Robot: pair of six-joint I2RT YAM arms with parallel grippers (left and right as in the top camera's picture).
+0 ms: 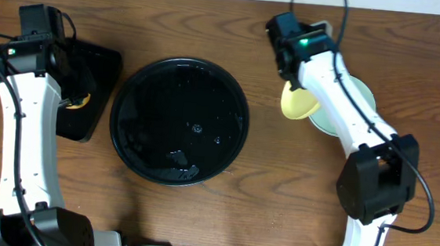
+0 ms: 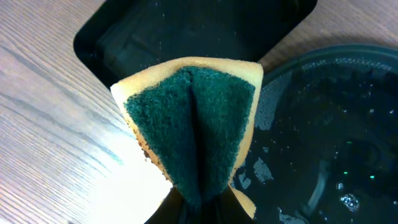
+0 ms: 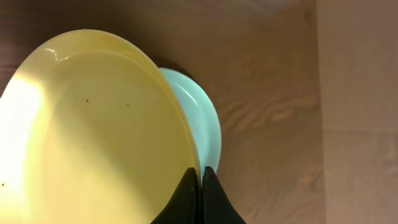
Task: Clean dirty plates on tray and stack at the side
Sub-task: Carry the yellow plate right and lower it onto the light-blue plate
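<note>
The large round black tray [image 1: 179, 120] sits at the table's middle, wet and with no plates on it; its rim also shows in the left wrist view [image 2: 329, 124]. My right gripper [image 1: 293, 75] is shut on the rim of the pale yellow plate [image 1: 299, 103], holding it tilted just left of the mint-green plate [image 1: 359, 99] at the right. In the right wrist view the yellow plate [image 3: 93, 130] fills the left and a mint-green plate [image 3: 202, 124] lies behind it. My left gripper [image 1: 76, 100] is shut on a yellow and green sponge [image 2: 196, 124] over the small tray.
A smaller rectangular black tray [image 1: 89, 89] lies left of the round tray, under my left gripper; it also shows in the left wrist view [image 2: 186, 31]. Bare wooden table surrounds everything. A paler strip runs along the far edge [image 3: 357, 93].
</note>
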